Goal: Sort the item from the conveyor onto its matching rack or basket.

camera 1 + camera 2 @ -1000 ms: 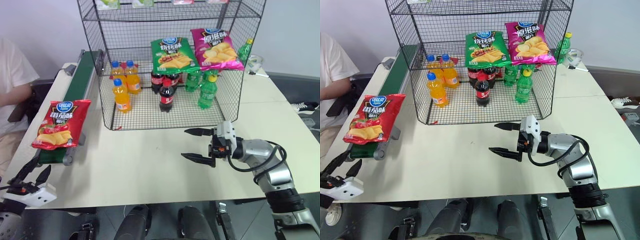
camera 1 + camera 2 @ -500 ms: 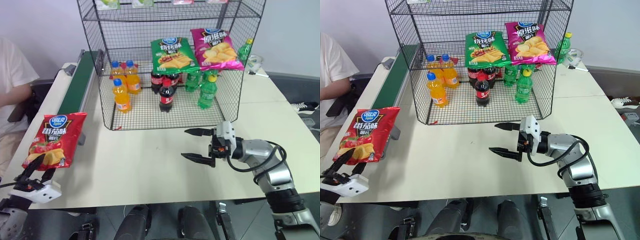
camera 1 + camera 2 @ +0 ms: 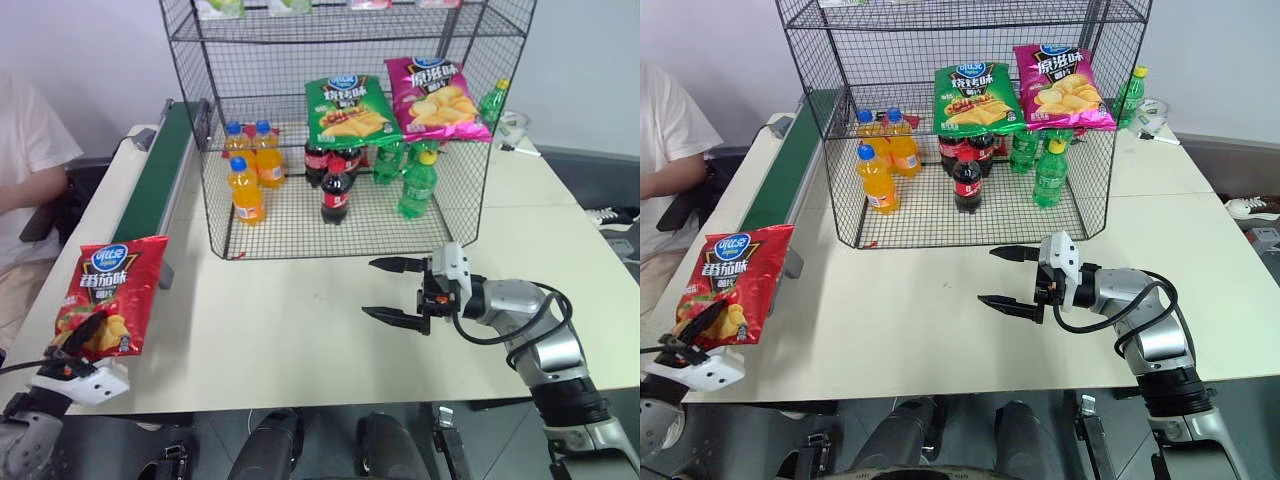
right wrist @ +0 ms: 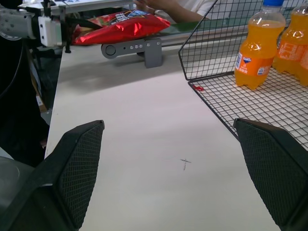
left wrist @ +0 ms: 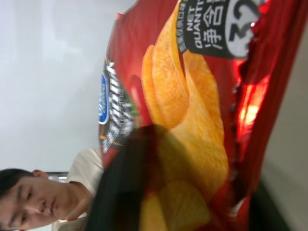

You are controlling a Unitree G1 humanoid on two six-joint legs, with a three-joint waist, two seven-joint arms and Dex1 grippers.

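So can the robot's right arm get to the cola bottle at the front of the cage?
Probably yes. The right gripper is open and holds nothing, and bare table lies between it and the cola bottle. The black wire rack looks open on that front side.

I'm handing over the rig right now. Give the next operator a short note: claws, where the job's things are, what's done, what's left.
Left claw: still closing on the lower edge of the red chip bag, still lying over the near end of the conveyor.
Right claw: open, empty, over the table before the wire rack.
Done: left claw brought to the bag.
Left: grip the bag, carry it to the rack tier holding the green bag and magenta bag, then release.
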